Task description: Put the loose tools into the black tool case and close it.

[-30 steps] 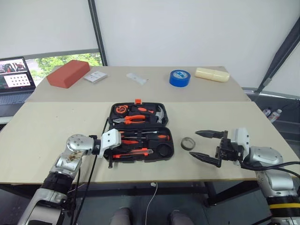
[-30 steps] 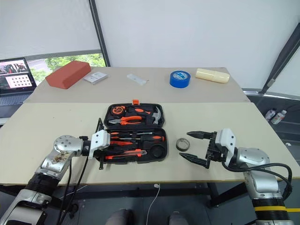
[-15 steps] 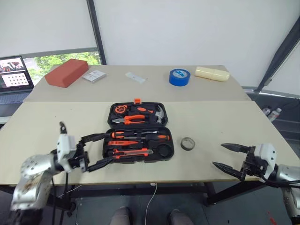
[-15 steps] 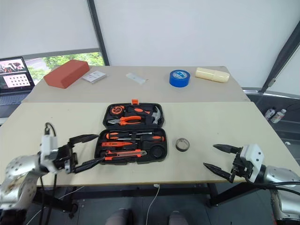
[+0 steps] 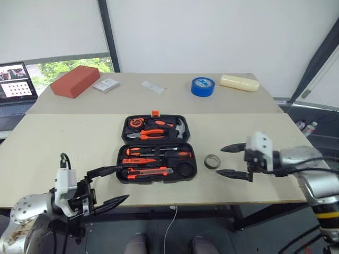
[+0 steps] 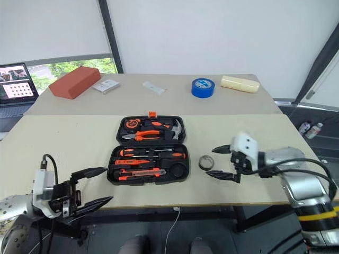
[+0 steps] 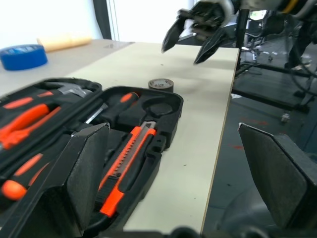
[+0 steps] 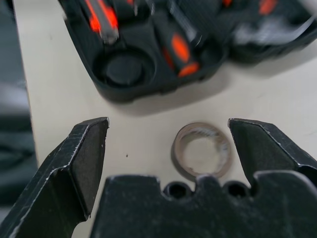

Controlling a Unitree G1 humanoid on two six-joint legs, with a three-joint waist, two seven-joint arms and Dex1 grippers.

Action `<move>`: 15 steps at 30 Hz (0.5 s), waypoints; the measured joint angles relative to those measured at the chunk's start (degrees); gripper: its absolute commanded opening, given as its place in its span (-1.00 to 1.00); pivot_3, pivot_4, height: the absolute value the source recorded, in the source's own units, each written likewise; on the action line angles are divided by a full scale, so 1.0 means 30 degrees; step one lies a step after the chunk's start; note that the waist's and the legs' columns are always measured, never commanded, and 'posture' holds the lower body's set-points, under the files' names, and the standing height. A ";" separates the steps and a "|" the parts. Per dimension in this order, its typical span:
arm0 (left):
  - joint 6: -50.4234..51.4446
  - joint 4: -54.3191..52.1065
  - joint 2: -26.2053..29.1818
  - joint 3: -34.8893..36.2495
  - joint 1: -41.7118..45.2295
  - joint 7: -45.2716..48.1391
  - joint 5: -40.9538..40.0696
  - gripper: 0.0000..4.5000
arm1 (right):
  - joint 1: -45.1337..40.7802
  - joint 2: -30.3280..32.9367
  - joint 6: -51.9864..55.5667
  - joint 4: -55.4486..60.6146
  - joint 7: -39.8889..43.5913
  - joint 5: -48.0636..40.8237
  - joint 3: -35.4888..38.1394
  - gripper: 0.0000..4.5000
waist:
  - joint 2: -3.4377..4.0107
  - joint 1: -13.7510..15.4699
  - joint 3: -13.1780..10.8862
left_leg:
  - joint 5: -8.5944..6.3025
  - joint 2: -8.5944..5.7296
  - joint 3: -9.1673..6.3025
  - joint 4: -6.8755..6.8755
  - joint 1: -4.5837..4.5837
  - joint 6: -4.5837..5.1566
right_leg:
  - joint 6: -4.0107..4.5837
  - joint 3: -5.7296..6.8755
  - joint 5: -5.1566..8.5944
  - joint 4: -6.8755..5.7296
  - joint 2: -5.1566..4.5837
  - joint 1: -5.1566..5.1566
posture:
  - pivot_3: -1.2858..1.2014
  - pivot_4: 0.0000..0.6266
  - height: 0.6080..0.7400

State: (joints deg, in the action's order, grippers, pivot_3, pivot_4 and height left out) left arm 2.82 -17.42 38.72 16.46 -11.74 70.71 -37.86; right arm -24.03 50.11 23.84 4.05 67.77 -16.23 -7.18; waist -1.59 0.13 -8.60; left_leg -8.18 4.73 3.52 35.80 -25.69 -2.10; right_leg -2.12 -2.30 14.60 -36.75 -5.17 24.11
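Note:
The black tool case [image 5: 121, 159] lies open in the middle of the table. Two screwdrivers [image 5: 139, 160] and the utility knife [image 5: 151, 171] rest in its near half. The small dark tape roll [image 5: 212, 162] lies flat on the table just right of the case. My right gripper [image 5: 220, 160] is open beside it, its fingertips either side of the roll's right edge. Seen from the right wrist, the roll [image 8: 200, 151] sits between the fingers [image 8: 84, 153]. My left gripper [image 5: 123, 183] is open and empty at the table's front edge, left of the case.
Pliers and a hammer [image 5: 154, 132] fill the case's far half. At the back of the table are a red block [image 5: 76, 81], white packets [image 5: 106, 84], a blue tape roll [image 5: 203, 87] and a cream object [image 5: 239, 83]. A laptop [image 5: 16, 87] stands at far left.
My left gripper opened at the case and drew back to the front left edge. My right gripper dropped away to the right, then came back up beside the tape roll.

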 measured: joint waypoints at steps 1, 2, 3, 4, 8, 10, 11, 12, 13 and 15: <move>0.0001 -0.0031 0.0001 -0.0062 0.0072 -0.0054 0.0017 0.99 | -0.0337 0.0025 0.0361 -0.0211 0.0159 0.0363 -0.0557 0.89 | 0.0000 0.0020 0.0000 | 0.0067 -0.0001 -0.0004 0.0004 -0.0064 0.0142 | -0.0015 -0.0005 0.0003 -0.0006 0.0014 0.0023 | 0.03 -0.52 1.00; 0.0001 -0.0074 0.0004 -0.0114 0.0131 -0.0102 0.0023 1.00 | -0.0575 0.0029 0.0586 -0.0456 0.0276 0.0589 -0.0935 0.82 | 0.0000 0.0024 0.0000 | 0.0062 -0.0001 -0.0009 0.0005 -0.0079 0.0151 | -0.0064 -0.0006 -0.0016 -0.0006 0.0021 0.0031 | 0.03 -0.52 1.00; 0.0001 -0.0198 0.0003 -0.0159 0.0165 -0.0163 0.0032 1.00 | -0.0896 0.0030 0.0801 -0.0857 0.0445 0.0987 -0.1469 0.71 | 0.0000 0.0033 0.0000 | 0.0049 -0.0001 -0.0012 0.0004 -0.0096 0.0168 | -0.0144 -0.0007 -0.0046 -0.0003 0.0029 0.0040 | 0.03 -0.52 1.00; -0.0002 -0.0261 0.0003 -0.0182 0.0184 -0.0186 0.0041 1.00 | -0.1082 0.0036 0.0867 -0.1129 0.0590 0.1294 -0.1814 0.55 | 0.0000 0.0038 0.0000 | 0.0043 -0.0001 -0.0012 0.0000 -0.0100 0.0172 | -0.0149 -0.0005 -0.0039 -0.0002 0.0031 0.0042 | 0.03 -0.52 1.00; -0.0036 -0.0307 -0.0001 -0.0211 0.0189 -0.0349 0.0256 1.00 | -0.1763 -0.0269 0.0411 -0.2327 0.0749 0.2430 -0.2834 -0.05 | -0.0005 0.0024 -0.0004 | 0.0041 0.0002 -0.0017 0.0009 -0.0097 0.0172 | -0.0147 -0.0002 -0.0034 -0.0009 0.0039 0.0042 | 0.03 -0.52 1.00; -0.0075 -0.0309 -0.0010 -0.0220 0.0223 -0.0455 0.0299 1.00 | -0.2303 -0.0774 -0.0153 -0.3055 0.0480 0.3234 -0.3357 -0.33 | -0.0007 -0.0028 -0.0005 | 0.0044 0.0007 -0.0017 0.0025 -0.0093 0.0169 | -0.0091 -0.0002 0.0000 -0.0006 0.0041 0.0045 | 0.03 -0.52 1.00; -0.0123 -0.0309 -0.0013 -0.0219 0.0242 -0.0503 0.0333 1.00 | -0.2384 -0.0959 -0.0592 -0.3430 0.0305 0.3699 -0.3571 -0.54 | -0.0007 -0.0044 -0.0005 | 0.0047 0.0007 -0.0016 0.0033 -0.0089 0.0166 | -0.0077 -0.0002 0.0031 -0.0007 0.0039 0.0036 | 0.03 -0.52 1.00; -0.0143 -0.0309 -0.0021 -0.0216 0.0232 -0.0518 0.0375 1.00 | -0.2398 -0.1007 -0.0829 -0.3625 0.0274 0.3859 -0.3603 -0.67 | -0.0006 -0.0052 -0.0005 | 0.0048 0.0006 -0.0015 0.0041 -0.0087 0.0165 | -0.0083 -0.0003 0.0030 -0.0007 0.0037 0.0035 | 0.03 -0.52 1.00; -0.0197 -0.0309 -0.0045 -0.0203 0.0191 -0.0561 0.0495 1.00 | -0.2618 -0.1119 -0.1353 -0.3983 0.0289 0.4085 -0.3651 -0.80 | -0.0007 -0.0065 -0.0005 | 0.0049 0.0006 -0.0012 0.0048 -0.0080 0.0163 | -0.0091 -0.0003 0.0025 -0.0007 0.0035 0.0025 | 0.03 -0.52 1.00; -0.0409 -0.0309 -0.0186 -0.0198 0.0094 -0.0654 0.0589 1.00 | -0.3064 -0.1221 -0.2012 -0.4367 0.0388 0.4265 -0.3666 -0.98 | -0.0006 -0.0093 -0.0005 | 0.0051 0.0007 -0.0012 0.0061 -0.0073 0.0161 | -0.0105 -0.0004 0.0016 -0.0005 0.0034 0.0021 | 0.03 -0.52 1.00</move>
State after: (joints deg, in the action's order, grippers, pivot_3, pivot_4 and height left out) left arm 1.60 -18.35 38.16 15.87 -11.45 68.75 -36.09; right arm -33.23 46.45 17.81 -9.05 68.94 -3.43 -18.18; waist -1.61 -0.15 -8.62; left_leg -8.03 4.75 3.49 35.98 -25.91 -1.62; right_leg -2.44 -2.31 14.65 -36.77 -5.07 24.17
